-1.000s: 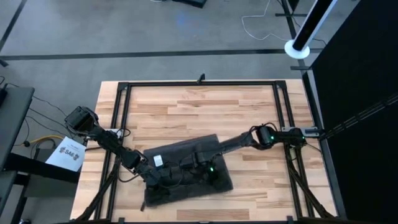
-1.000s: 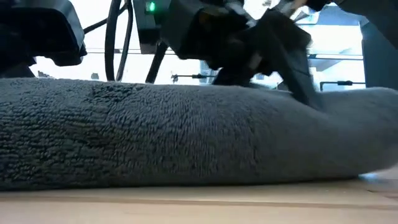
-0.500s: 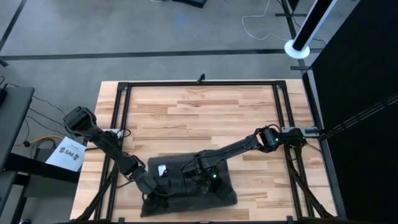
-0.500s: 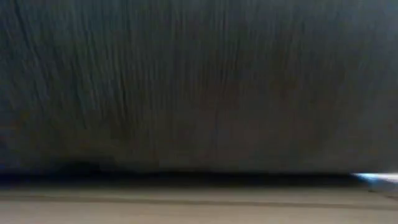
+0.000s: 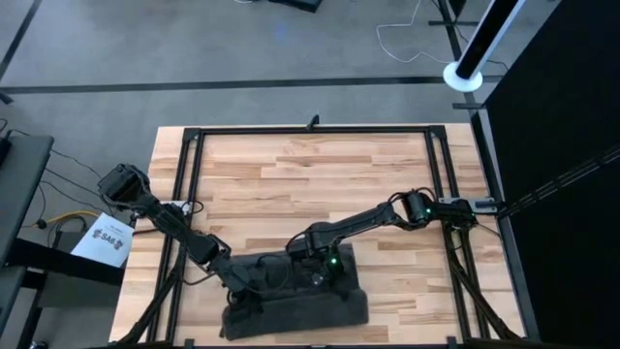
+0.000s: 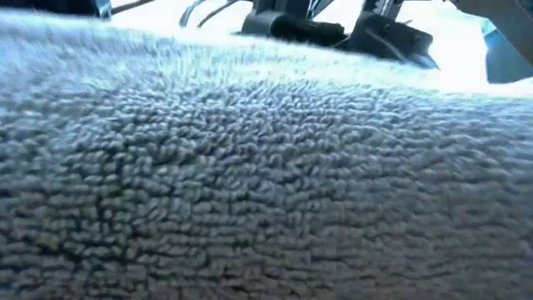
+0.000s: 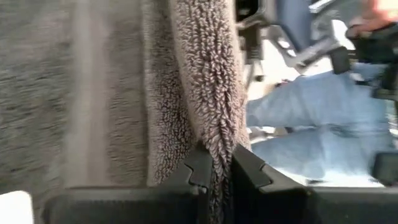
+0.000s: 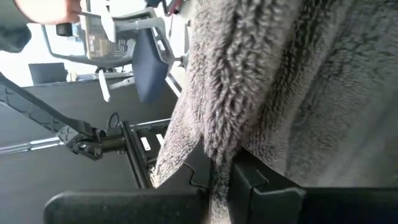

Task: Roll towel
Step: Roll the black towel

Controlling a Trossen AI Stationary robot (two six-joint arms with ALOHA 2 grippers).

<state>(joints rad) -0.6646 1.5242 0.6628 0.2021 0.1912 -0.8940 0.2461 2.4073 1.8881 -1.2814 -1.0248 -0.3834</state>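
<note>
Mid-roll, maybe halfway by my read. The towel [image 5: 295,299] sits bunched at the near edge of the bench [image 5: 320,174], roughly centre and a bit left, as a thick dark bundle rather than a flat sheet, so at least one fold or turn looks done. It is not a tight cylinder yet: from above the outline is a lumpy rectangle with a loose near edge, and I can't count the layers. The left hand [image 7: 214,171] is closed down on a hanging edge of towel, terry pinched between the two fingers, sitting at the bundle's left part. The right hand [image 8: 217,171] is the same story, fingers nearly together with a fold of towel clamped between them, over the bundle's right part in the overhead view. Both arms reach in from their sides and meet on the cloth, hands near each other. The low view is filled with terry pile, with dark arm parts just above it at the far side, so the towel is right up against that camera. A person in jeans [image 7: 311,118] shows in the room beyond, clear of the bench. Left to do, as I judge it: carry the gripped edge over, keep turning until the roll is closed, then release both hands. White label visible now at the lower left corner of the left wrist view.
</note>
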